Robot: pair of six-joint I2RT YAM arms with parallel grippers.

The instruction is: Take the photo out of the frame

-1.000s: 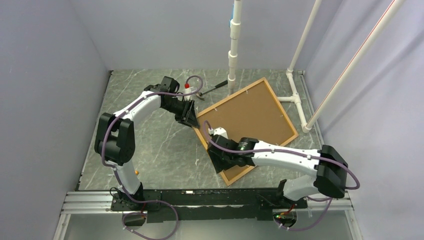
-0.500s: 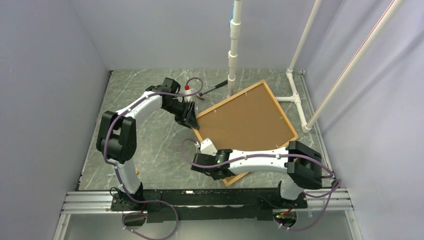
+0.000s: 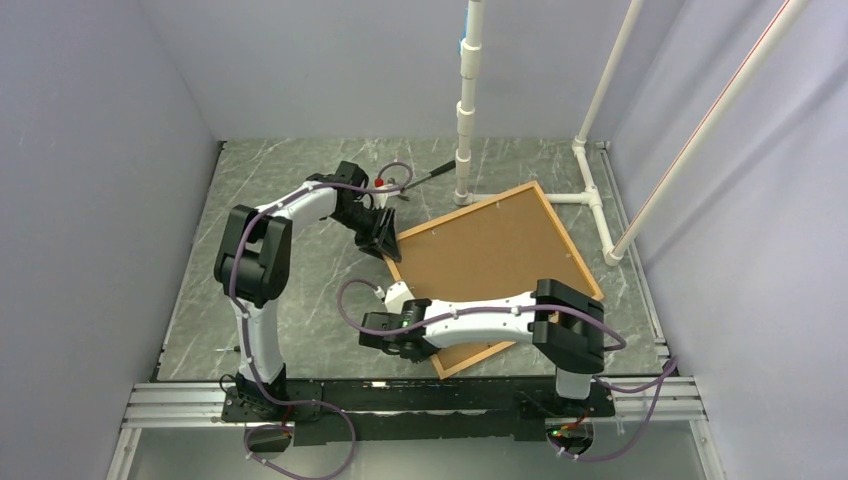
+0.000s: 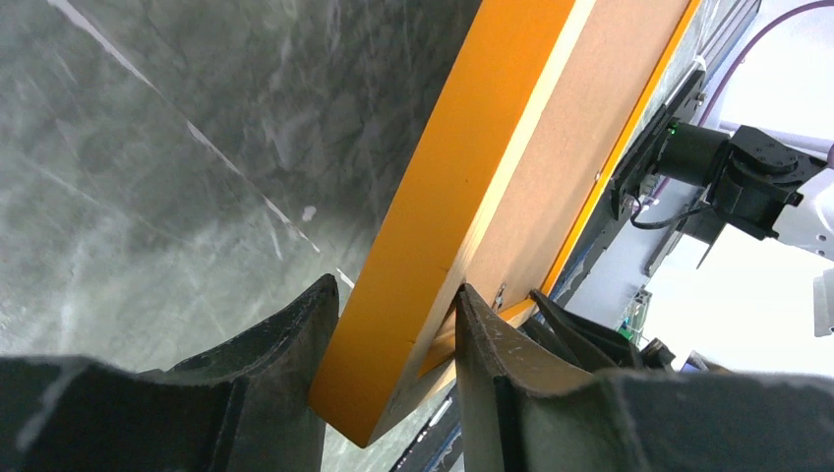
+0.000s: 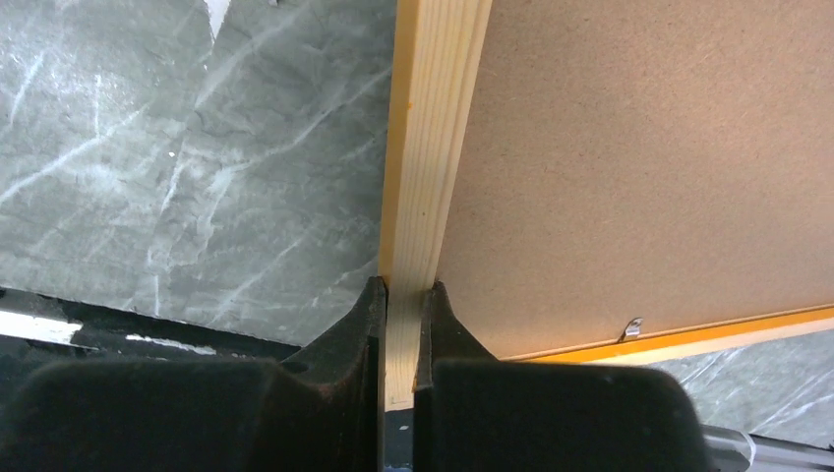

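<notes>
The frame (image 3: 568, 240) is a thin orange border held back-up, tilted just above the table. The photo shows only its plain brown board back (image 3: 490, 265), which sits inside the frame; its picture side is hidden. My left gripper (image 3: 385, 240) is shut on the frame's far-left corner. In the left wrist view (image 4: 395, 287) its jaws straddle the orange rail (image 4: 443, 177). My right gripper (image 3: 400, 340) is shut on the near-left rail, close to the near corner. In the right wrist view (image 5: 404, 285) its jaws clamp the pale wood rail (image 5: 433, 128), with the board (image 5: 639, 147) beside it.
A white pipe stand (image 3: 466, 110) rises just behind the frame, and more white pipes (image 3: 600, 215) run along the right. A dark tool (image 3: 430, 175) lies at the back near my left gripper.
My right arm swung left, its gripper moving down the near-left rail toward the near corner. The frame turned and shifted slightly toward the front. My left gripper kept its hold on the far-left corner.
</notes>
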